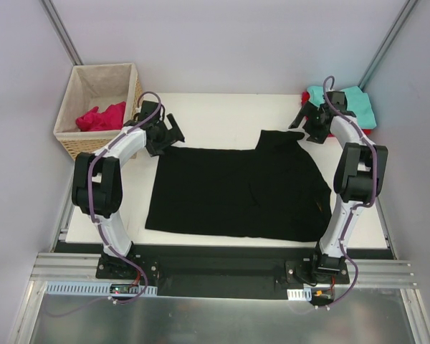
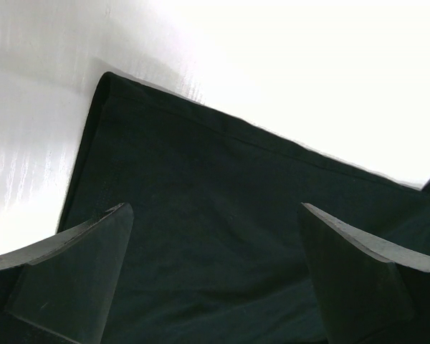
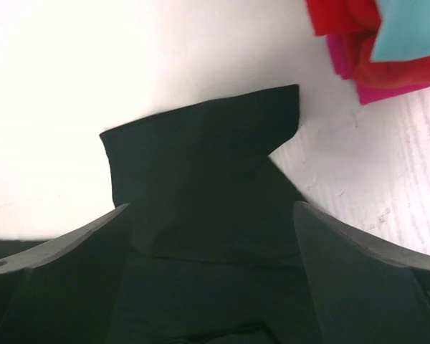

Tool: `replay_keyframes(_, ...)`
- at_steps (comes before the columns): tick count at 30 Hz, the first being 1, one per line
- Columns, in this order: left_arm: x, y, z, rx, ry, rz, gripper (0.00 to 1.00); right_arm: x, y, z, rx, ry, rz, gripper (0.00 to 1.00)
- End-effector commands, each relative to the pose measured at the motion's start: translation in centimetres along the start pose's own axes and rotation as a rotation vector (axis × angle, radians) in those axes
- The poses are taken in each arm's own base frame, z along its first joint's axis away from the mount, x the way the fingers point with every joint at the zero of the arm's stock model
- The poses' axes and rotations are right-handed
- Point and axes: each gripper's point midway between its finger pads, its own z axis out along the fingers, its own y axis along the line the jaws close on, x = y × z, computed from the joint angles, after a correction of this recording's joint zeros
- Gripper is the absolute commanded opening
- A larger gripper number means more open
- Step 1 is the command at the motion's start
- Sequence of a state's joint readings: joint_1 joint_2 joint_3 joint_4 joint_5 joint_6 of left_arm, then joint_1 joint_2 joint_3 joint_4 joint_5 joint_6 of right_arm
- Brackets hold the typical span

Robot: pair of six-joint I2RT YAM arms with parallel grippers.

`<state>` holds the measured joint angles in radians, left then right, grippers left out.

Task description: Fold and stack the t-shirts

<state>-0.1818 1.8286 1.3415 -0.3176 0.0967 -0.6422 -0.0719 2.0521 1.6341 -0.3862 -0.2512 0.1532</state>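
Black t-shirt (image 1: 236, 193) lies flat mid-way across the surface (image 1: 222, 115). My left pincer (image 1: 168, 136) and right pincer (image 1: 307, 120) hover, jaws spread; I should pinch both far corners evenly.

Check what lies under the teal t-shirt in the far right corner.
Beneath the teal t-shirt lie folded red cloth and magenta-pink cloth, with their edges poking out. The teal t-shirt covers the rest of them, so the number of pieces cannot be seen.
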Motion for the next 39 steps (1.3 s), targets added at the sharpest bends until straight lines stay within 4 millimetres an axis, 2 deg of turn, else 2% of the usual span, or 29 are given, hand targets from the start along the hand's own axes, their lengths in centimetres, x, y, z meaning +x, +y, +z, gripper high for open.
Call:
replay_keyframes(1, -2.5, -1.8, -2.9, 0.059, -0.085, 0.019, 0.99, -4.2, 1.8, -1.7, -0.080, -0.092, -0.012, 0.96)
replay_keyframes(6, -2.6, -1.7, -2.7, 0.058, -0.081, 0.004, 0.99, -4.7, 0.2, -1.4, -0.064, -0.093, 0.004, 0.96)
replay_keyframes(13, -2.3, -1.1, -2.0, 0.043, -0.067, -0.017, 0.99, -4.0, -1.5, 1.4, -0.054, -0.042, 0.045, 0.97)
replay_keyframes(20, -2.8, -1.1, -2.0, 0.045, -0.073, -0.022, 0.99, -3.6, -1.7, 3.5, -0.082, 0.001, 0.094, 0.98)
replay_keyframes(25, -3.0, -0.9, -2.0, 0.042, -0.077, -0.026, 0.99, -4.0, -1.5, 4.3, -0.098, 0.001, 0.105, 0.99)
replay_keyframes(30, -3.2, -0.8, -2.0, 0.042, -0.077, -0.028, 0.99, -4.2, -1.5, 4.6, -0.105, 0.002, 0.106, 0.86)
replay_keyframes(34, -3.2, -0.7, -1.8, 0.040, -0.073, -0.031, 0.99, -3.7, -1.6, 5.0, -0.108, 0.017, 0.116, 0.63)
replay_keyframes(39, -2.9, -0.4, -1.4, 0.033, -0.061, -0.036, 0.99, -2.9, -2.1, 5.3, -0.096, 0.034, 0.124, 0.52)
